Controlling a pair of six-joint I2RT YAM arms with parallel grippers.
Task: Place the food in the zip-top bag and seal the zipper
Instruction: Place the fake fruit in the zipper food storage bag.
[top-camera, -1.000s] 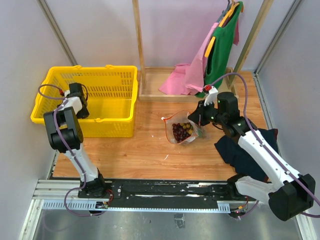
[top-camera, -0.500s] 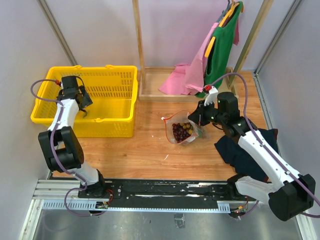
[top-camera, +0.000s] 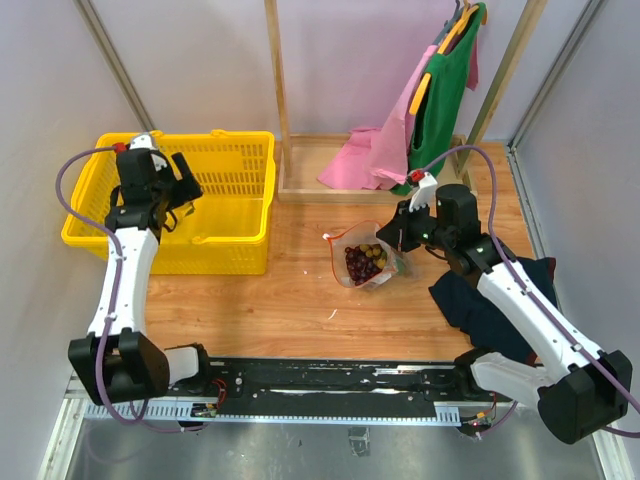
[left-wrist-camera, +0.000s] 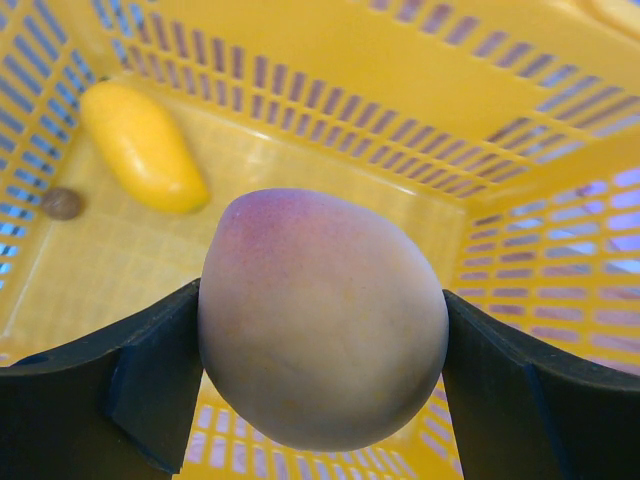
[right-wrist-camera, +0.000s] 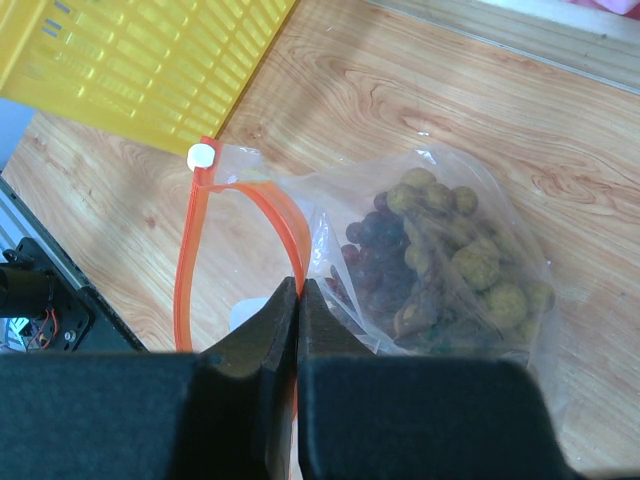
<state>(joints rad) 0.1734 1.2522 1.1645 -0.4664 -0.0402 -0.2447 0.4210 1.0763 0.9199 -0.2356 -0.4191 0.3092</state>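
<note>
1. Step in hand is judged to be food loading. Sealing is not begun: the zipper (right-wrist-camera: 181, 280) is seen lying open in a loop, with its white slider (right-wrist-camera: 202, 155) at one end.
2. Left gripper (left-wrist-camera: 322, 372): clamped on a round peach-pink fruit (left-wrist-camera: 320, 310), which is pinched between both fingers and held over the inside of the yellow basket (left-wrist-camera: 400, 70).
3. Right gripper (right-wrist-camera: 298, 292): fingers are pressed together, and the mouth edge of the zip-top bag (right-wrist-camera: 420, 250) is pinched at the zipper strip.
4. The bag is located on the wooden table (top-camera: 290, 300), right of the basket and well apart from the left gripper.
5. Next move, as judged: the held fruit has to be carried across to the bag mouth and dropped in. The mouth looks wide enough for this fruit, so it may only need to be held open by the right gripper.
6. Counts in the bag: one green grape bunch (right-wrist-camera: 470, 265), one dark purple grape bunch (right-wrist-camera: 375, 235).
7. Counts in the basket: one yellow oval fruit (left-wrist-camera: 143, 148), one small brown round item (left-wrist-camera: 62, 203).
8. Other counts: one fruit in grip, one bag, one basket.
</note>
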